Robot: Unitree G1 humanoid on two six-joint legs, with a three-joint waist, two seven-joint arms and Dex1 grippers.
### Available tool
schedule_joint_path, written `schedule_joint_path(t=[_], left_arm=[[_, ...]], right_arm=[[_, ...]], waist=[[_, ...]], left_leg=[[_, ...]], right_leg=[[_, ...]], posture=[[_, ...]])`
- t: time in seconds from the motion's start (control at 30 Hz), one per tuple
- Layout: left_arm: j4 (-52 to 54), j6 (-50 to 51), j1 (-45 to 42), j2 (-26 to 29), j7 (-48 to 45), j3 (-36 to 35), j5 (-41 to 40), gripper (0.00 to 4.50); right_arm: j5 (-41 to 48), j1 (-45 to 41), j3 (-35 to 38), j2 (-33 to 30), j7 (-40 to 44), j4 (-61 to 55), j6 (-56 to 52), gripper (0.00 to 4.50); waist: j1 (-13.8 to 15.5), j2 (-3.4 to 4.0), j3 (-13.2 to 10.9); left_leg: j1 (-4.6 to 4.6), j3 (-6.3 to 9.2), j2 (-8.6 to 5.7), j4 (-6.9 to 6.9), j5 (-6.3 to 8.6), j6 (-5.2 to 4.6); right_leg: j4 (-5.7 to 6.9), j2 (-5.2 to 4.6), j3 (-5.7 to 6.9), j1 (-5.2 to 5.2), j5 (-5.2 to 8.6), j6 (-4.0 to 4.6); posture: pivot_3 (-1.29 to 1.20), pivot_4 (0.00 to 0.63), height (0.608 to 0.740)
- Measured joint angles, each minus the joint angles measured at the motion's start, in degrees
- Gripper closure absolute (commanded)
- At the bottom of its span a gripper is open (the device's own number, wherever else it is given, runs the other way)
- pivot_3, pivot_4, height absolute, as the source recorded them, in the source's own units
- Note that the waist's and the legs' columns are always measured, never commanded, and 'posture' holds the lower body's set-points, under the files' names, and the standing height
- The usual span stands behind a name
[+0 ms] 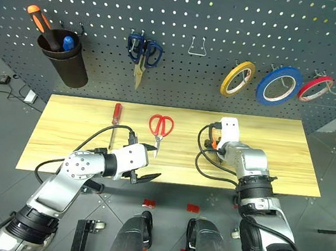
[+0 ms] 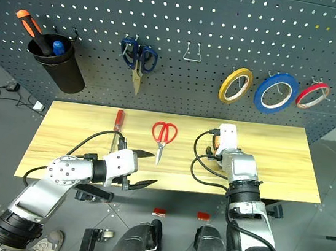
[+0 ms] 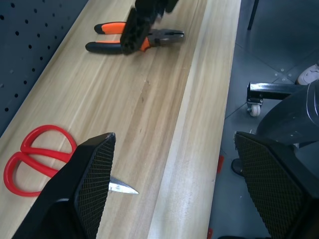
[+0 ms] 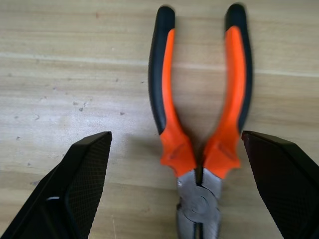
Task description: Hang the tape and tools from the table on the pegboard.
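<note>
On the light wooden plank tabletop (image 1: 287,160), a slim red-handled screwdriver (image 1: 116,119) is lying left of the red-handled steel scissors (image 1: 160,129); just left of the scissors' tip the left gripper (image 1: 148,164) is hovering, jaws wide and empty. Well right of the scissors, the right gripper (image 4: 177,186) is straddling the orange-and-black pliers (image 4: 199,124), jaws wide. Likely next: closing on the handles. The blue tape ring (image 1: 279,85) is already hanging on the dark grey pegboard (image 1: 195,11).

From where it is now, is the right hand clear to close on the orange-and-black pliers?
Probably yes. The right hand hangs open over the orange-and-black-handled pliers, which lie flat on the light wooden table, one finger either side, nothing between. It likely needn't drop lower first.
</note>
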State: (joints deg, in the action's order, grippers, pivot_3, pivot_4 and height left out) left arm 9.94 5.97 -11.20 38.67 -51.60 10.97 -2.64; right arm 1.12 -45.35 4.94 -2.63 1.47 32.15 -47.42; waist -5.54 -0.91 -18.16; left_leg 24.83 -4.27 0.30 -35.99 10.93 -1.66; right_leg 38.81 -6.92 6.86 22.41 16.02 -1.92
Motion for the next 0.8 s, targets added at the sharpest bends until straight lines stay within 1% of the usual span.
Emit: schedule_joint_path(t=[0.27, 0.47, 0.6, 0.8], left_arm=[[-0.2, 0.0, -0.9, -0.1, -0.2, 0.0, 0.0, 0.49], [-0.6, 0.0, -1.1, -0.6, 0.0, 0.0, 0.1, 0.49], [-0.6, 0.0, -1.2, -0.7, 0.5, 0.0, 0.1, 0.49], [-0.6, -0.1, -1.2, -0.7, 0.9, 0.0, 0.1, 0.49]], right_arm=[[-0.5, -4.0, -0.8, -0.5, -1.0, 9.2, 6.5, 0.04], [-2.3, -5.4, -3.1, -2.3, -0.2, 15.1, 10.5, 0.04], [-2.8, -5.7, -4.6, -3.0, 1.7, 15.4, 11.1, 0.04], [-2.7, -6.3, -5.6, -3.2, 3.6, 16.0, 10.7, 0.04]], waist=[[0.0, 0.0, 0.0], [0.1, 0.0, 0.0], [0.1, -0.02, -0.1], [0.1, -0.02, -0.1]], left_leg=[[0.0, -0.04, 0.09, 0.01, 0.0, 0.01], [0.01, -0.07, 0.09, 0.04, 0.0, 0.01], [0.07, -0.32, 0.14, 0.14, -0.02, 0.06], [0.08, -0.39, 0.17, 0.15, -0.02, 0.1]], right_leg=[[0.0, 0.05, 0.0, 0.03, 0.0, 0.0], [-0.05, 0.05, -0.01, 0.05, 0.0, 0.0], [-0.02, 0.06, -0.16, 0.26, 0.0, 0.0], [-0.07, 0.08, -0.19, 0.28, 0.0, 0.0]], posture=[[-0.2, 0.331, 0.74], [-0.2, 0.327, 0.74], [-0.2, 0.317, 0.74], [-0.2, 0.306, 0.74]])
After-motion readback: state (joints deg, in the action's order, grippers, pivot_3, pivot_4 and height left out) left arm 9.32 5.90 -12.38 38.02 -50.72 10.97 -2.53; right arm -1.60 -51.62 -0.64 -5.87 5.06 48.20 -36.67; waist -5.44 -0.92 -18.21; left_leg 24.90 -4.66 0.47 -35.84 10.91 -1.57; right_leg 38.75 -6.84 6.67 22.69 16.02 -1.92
